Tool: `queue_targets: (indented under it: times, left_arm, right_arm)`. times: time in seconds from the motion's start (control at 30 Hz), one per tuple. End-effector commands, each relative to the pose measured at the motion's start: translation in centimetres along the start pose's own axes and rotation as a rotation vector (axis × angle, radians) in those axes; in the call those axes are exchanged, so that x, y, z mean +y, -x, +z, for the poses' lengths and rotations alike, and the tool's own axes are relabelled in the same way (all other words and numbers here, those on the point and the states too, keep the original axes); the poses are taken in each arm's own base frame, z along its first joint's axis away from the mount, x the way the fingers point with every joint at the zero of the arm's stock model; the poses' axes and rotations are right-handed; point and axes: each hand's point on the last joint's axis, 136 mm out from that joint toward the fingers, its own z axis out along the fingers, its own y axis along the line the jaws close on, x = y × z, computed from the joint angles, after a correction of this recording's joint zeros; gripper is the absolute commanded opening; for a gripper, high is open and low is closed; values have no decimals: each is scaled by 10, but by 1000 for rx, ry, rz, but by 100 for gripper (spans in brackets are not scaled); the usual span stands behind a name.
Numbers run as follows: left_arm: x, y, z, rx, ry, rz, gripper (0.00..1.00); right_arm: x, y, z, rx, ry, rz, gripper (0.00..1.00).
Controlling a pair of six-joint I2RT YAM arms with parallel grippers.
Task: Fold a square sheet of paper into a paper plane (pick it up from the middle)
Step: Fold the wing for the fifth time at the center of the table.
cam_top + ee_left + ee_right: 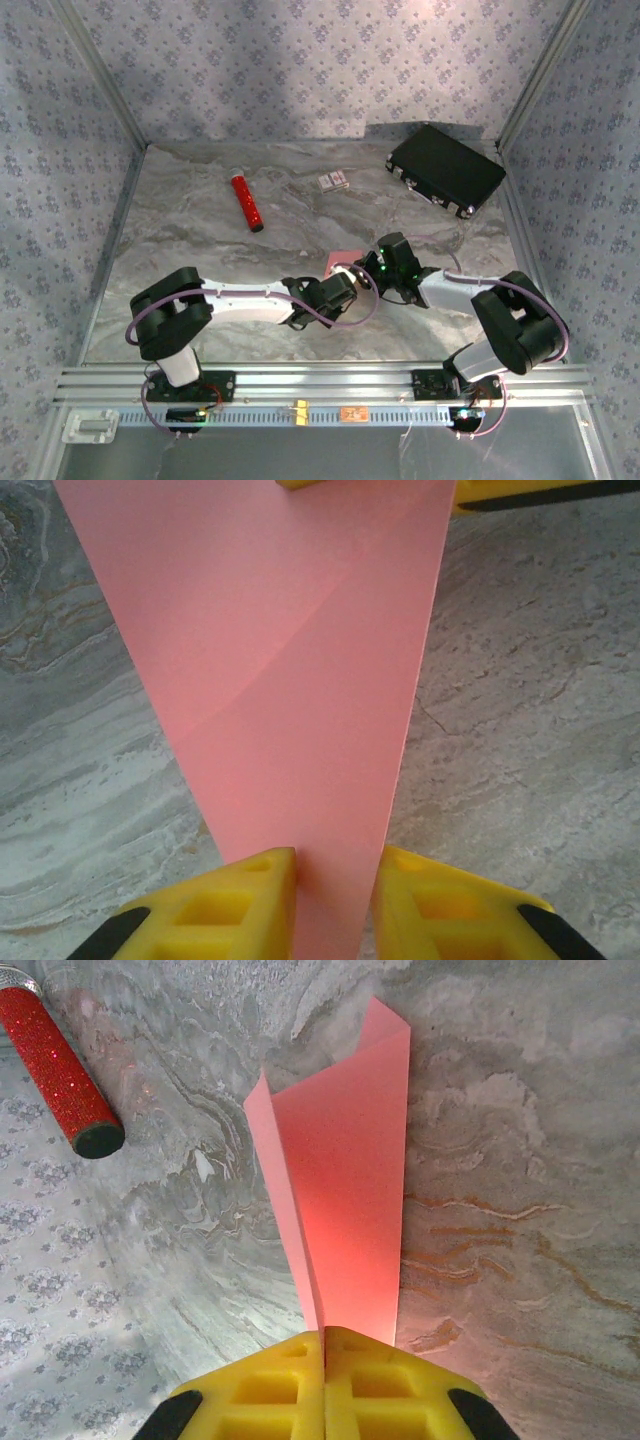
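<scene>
Marble-patterned table [200,230] is seen beneath the pink paper plane [350,1190], found near its middle. One narrow end is clamped by the closed right tool [323,1335]. The left tool [335,880] is set narrowly around the paper; whether it grips cannot be told.

You've got one paper plane [345,258], one red cylinder [247,203], one printed card [333,181], one black case [445,168] and two arms [245,298] [470,290].

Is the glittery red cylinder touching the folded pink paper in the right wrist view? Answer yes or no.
No, the glittery red cylinder lies apart from the folded pink paper, with bare marble table between them.
</scene>
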Motion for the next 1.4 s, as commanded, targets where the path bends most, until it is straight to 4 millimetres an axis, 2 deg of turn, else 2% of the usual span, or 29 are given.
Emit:
queue_targets:
  times: [0.0, 0.6, 0.9, 1.17, 1.37]
  left_arm:
    - [3, 1, -1, 0, 30, 13, 23]
    - [8, -3, 1, 14, 55, 6, 18]
    - [9, -3, 2, 17, 63, 12, 21]
    - [9, -3, 1, 14, 62, 11, 13]
    - [8, -2, 1, 9, 53, -12, 8]
  right_arm:
    - [0, 2, -4, -14, 4, 11, 7]
    - [-1, 2, -4, -14, 2, 10, 7]
    - [-1, 2, -4, -15, 2, 8, 7]
    - [-2, 2, -4, -14, -1, 10, 7]
    - [-3, 4, -7, -27, -10, -6, 15]
